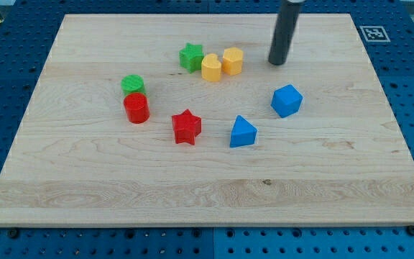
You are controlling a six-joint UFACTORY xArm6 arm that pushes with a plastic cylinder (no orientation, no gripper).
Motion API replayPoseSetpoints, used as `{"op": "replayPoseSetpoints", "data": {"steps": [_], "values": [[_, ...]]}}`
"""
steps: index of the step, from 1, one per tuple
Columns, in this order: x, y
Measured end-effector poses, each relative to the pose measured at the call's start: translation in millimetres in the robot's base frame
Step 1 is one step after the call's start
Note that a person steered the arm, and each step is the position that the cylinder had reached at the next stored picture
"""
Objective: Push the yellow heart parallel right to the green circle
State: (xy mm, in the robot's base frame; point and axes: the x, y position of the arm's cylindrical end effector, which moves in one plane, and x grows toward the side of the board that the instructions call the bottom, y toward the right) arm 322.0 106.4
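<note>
the yellow heart sits near the view's top of the wooden board, wedged between two neighbours: the green star touches it on the view's left and a yellow hexagonal block touches it on the view's right. the green circle lies well to the view's left and a little lower, with the red cylinder pressed against its lower side.

my tip stands to the view's right of the yellow pair, apart from both, with the yellow hexagonal block between it and the heart. there is no claw on this arm, only the rod, so there is nothing to be open, closed or gripping.

as i judge it, the heart needs only a short push toward the view's bottom to sit level with the green circle on its right side. the clean way is to bring the tip round above the heart, on its top edge, and press straight down the view. pushing from where the tip is now would drive the hexagonal block into the heart and the star. keep the contact centred so the heart does not spin off.

further down lie the red star, the blue triangular block and the blue cube, all clear of that path.
</note>
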Motion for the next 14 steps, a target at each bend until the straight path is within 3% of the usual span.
{"op": "replayPoseSetpoints", "data": {"steps": [1,2,6,8,10,14], "values": [[-16,-60],[-21,-78],[2,-88],[17,-41],[15,-113],[51,-122]]}}
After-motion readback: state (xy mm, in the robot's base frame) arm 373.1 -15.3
